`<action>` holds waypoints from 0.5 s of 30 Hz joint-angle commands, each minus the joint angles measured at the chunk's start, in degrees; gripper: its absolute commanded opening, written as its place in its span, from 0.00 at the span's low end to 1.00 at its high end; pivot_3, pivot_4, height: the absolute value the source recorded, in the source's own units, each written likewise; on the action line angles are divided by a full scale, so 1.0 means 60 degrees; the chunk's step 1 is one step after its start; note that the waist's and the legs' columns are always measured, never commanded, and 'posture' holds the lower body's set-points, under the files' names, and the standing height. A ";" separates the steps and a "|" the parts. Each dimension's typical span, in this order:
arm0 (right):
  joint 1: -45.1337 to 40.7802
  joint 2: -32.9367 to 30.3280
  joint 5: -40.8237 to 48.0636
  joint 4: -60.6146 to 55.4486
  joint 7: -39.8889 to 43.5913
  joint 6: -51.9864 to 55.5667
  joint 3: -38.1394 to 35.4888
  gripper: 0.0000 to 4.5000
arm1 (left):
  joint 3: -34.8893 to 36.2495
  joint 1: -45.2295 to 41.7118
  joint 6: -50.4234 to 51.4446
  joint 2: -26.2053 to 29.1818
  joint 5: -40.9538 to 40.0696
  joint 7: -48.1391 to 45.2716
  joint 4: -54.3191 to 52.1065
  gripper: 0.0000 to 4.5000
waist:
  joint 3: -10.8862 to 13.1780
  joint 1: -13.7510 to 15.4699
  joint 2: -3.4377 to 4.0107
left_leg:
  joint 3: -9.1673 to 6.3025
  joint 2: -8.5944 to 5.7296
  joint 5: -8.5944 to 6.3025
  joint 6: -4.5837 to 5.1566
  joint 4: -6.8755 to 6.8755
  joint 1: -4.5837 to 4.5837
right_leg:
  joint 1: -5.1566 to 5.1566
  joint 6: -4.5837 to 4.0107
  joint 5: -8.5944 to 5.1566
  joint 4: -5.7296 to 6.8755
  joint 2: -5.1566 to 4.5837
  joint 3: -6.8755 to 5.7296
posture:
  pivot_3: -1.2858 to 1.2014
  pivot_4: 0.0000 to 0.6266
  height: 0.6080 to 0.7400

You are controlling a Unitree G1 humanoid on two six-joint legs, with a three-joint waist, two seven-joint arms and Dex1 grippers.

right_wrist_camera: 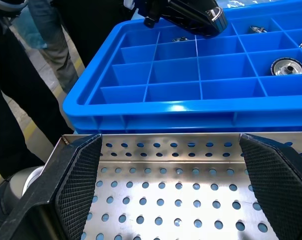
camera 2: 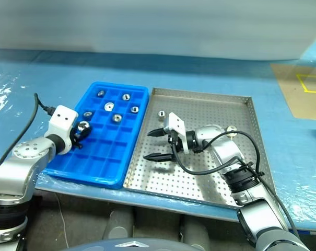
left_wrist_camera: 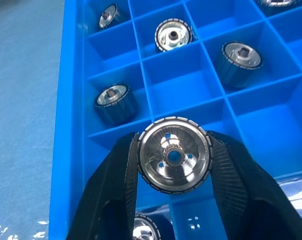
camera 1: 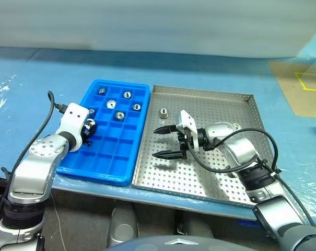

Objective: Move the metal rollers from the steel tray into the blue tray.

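My left gripper (camera 1: 87,127) is shut on a shiny metal roller (left_wrist_camera: 174,154), held just above a compartment on the left side of the blue tray (camera 1: 106,157). Several more rollers lie in compartments at the tray's far end. To its right the steel tray (camera 1: 220,178) holds a roller (camera 1: 163,112) near its far left corner and another beside my right arm. Low over the steel tray's left half, my right gripper (camera 1: 158,143) is open and empty, pointing toward the blue tray. In the right wrist view its fingers (right_wrist_camera: 78,185) stand wide apart over the perforated floor.
Both trays sit side by side on a table (camera 1: 37,78) with a blue cover, near its front edge. A brown patch with yellow tape (camera 1: 304,86) lies at the far right. A person's dark trouser legs (right_wrist_camera: 21,100) stand beyond the table's edge in the right wrist view.
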 commanded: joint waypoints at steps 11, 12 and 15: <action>0.0181 -0.0115 0.0144 -0.0640 -0.0271 0.0068 -0.0273 1.00 | -0.0558 -0.0598 -0.0938 -0.0026 0.0015 -0.0231 0.0807 0.38 | 0.0000 -0.0050 0.0000 | 0.0001 0.0000 0.0001 -0.0002 -0.0001 0.0001 | -0.0001 0.0000 0.0000 0.0001 0.0000 0.0001 | 0.64 0.24 1.00; 0.0188 -0.0119 0.0149 -0.0651 -0.0282 0.0073 -0.0280 1.00 | -0.0560 -0.0608 -0.0921 -0.0027 0.0007 -0.0240 0.0812 0.38 | 0.0000 -0.0059 0.0000 | 0.0001 0.0000 0.0001 -0.0003 -0.0001 0.0001 | -0.0001 0.0000 0.0000 0.0001 0.0001 0.0001 | 0.64 0.24 1.00; 0.0208 -0.0123 0.0138 -0.0664 -0.0307 0.0066 -0.0288 1.00 | -0.0561 -0.0620 -0.0869 -0.0006 -0.0022 -0.0279 0.0834 0.38 | 0.0000 -0.0066 0.0000 | 0.0001 0.0000 0.0002 -0.0003 -0.0002 0.0001 | -0.0002 0.0000 0.0000 0.0001 0.0002 0.0001 | 0.64 0.24 1.00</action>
